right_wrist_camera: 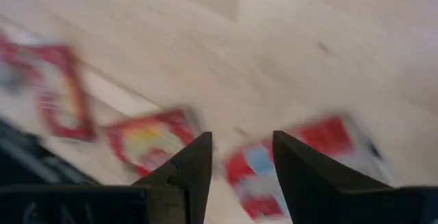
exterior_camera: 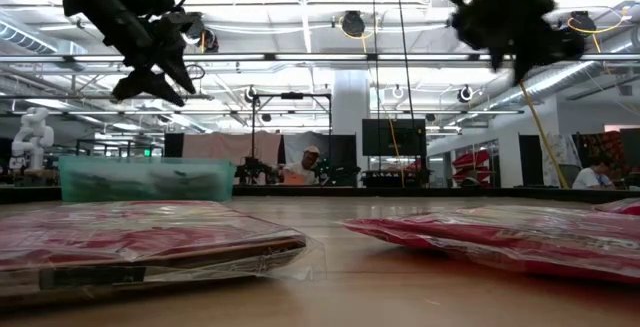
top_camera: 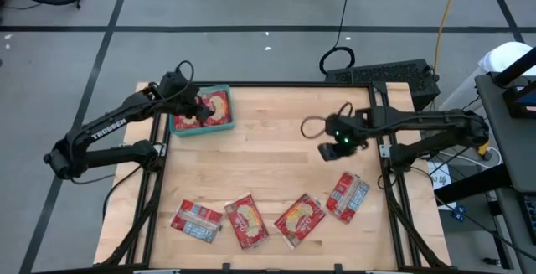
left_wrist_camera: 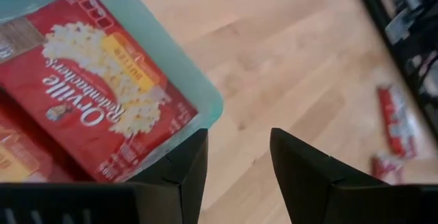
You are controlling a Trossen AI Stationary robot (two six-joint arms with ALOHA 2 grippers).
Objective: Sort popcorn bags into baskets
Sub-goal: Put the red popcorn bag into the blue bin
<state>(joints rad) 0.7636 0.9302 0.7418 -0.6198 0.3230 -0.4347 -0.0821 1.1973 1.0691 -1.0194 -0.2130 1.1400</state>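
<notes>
Both grippers empty, jaws parted.
Left gripper [left_wrist_camera: 236,172] hangs over the tray [top_camera: 177,124] corner; tray holds bags [left_wrist_camera: 96,87], one partly hidden. Right gripper [right_wrist_camera: 239,176] hovers mid-table; four bags [top_camera: 300,219] lie along the near edge, blurred in its wrist view.

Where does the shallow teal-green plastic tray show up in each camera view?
High view: the shallow teal-green plastic tray sits at the table's far left corner, under the left arm.
Low view: it stands at the left, far across the table.
Left wrist view: its corner fills the upper left.
Right wrist view: not in it.
Shared landmark: the flat red popcorn packet lying in the tray, also seen from above.
</notes>
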